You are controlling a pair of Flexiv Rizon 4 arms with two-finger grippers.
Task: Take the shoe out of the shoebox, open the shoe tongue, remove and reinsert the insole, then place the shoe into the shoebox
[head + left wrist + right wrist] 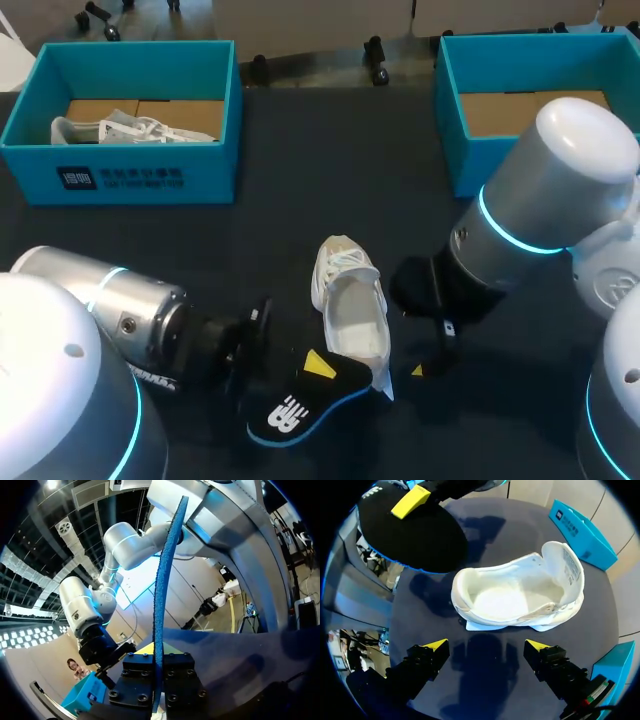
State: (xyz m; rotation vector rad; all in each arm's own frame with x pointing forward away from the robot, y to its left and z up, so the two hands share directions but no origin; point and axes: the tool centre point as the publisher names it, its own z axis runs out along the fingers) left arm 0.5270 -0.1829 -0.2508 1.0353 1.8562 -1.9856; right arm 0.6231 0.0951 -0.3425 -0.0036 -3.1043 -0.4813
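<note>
A white shoe (350, 300) lies mid-table with its opening up and empty inside, heel toward me; it also shows as the white shoe (520, 592) just ahead of my right gripper. The black insole (300, 405) with a blue edge hangs at the shoe's heel, pinched in my left gripper (318, 368). Seen edge-on, the insole (165, 580) stands upright between the left gripper (157, 675) fingers. My right gripper (428, 358) hovers low, right of the shoe. The right gripper (486, 647) is open with bare table between its yellow tips. The insole (415, 535) floats at the near end of the shoe.
A blue shoebox (120, 170) at the back left holds another white shoe (130, 130). A second blue shoebox (470, 150) stands at the back right, partly behind my right arm. Dark tabletop (340, 170) lies between them.
</note>
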